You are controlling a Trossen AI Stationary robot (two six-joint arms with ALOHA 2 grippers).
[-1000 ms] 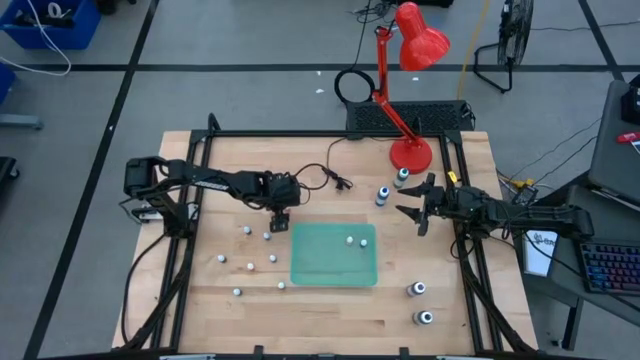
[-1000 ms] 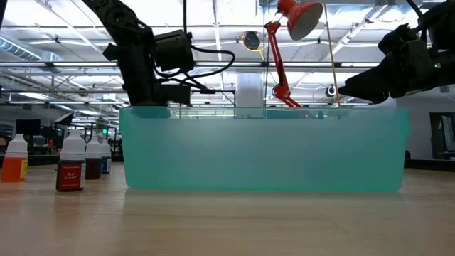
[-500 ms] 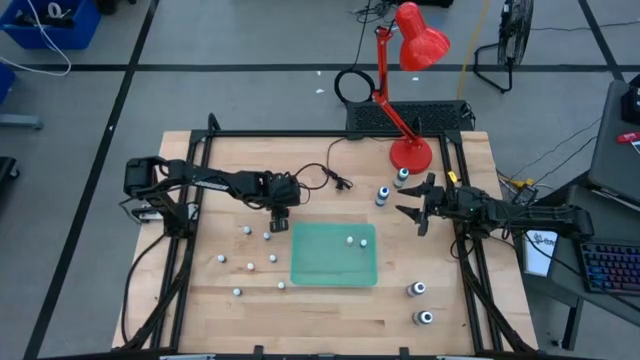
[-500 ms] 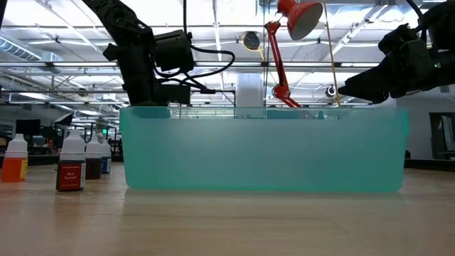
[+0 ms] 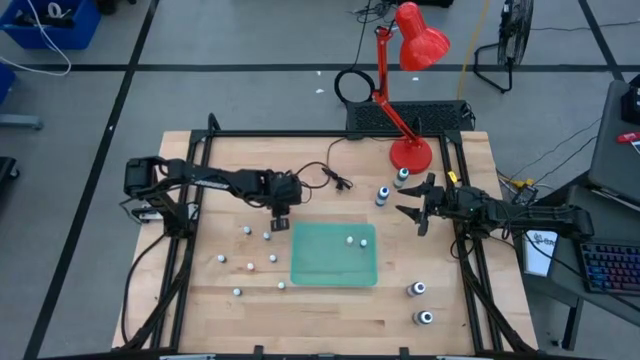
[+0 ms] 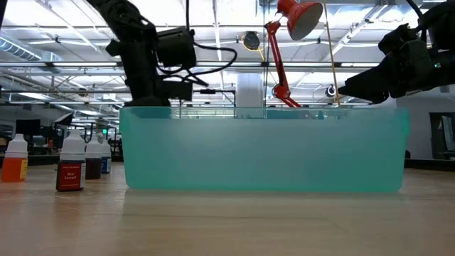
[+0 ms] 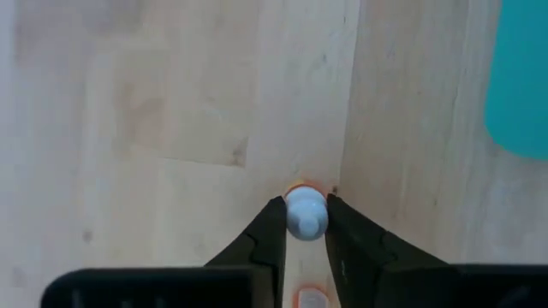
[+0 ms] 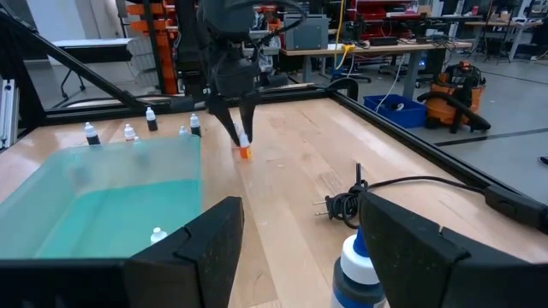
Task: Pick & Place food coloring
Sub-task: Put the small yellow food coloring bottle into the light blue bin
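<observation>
Your left arm reaches in from the table's left edge across to the middle, its wrist bent so the left claw points straight down at the wood just beside the upper-left corner of the green tray. In the left wrist view its two fingers are pinched in on the white cap of a small orange bottle, which stands upright on the table; the right wrist view shows the same bottle with its orange base on the wood under the claw tips.

Your right arm lies in from the right edge, held level, with the right claw hovering above the table, fingers spread and holding nothing. It sits just beside two larger white-topped bottles near the red lamp's base.

Two small bottles stand inside the tray. More small bottles are scattered on the table left of the tray, and two larger bottles stand at the lower right. The low view shows an orange bottle, a red one and darker ones beside the tray wall.

Around the table you see grey floor, a blue bin, a fan and a keyboard.
</observation>
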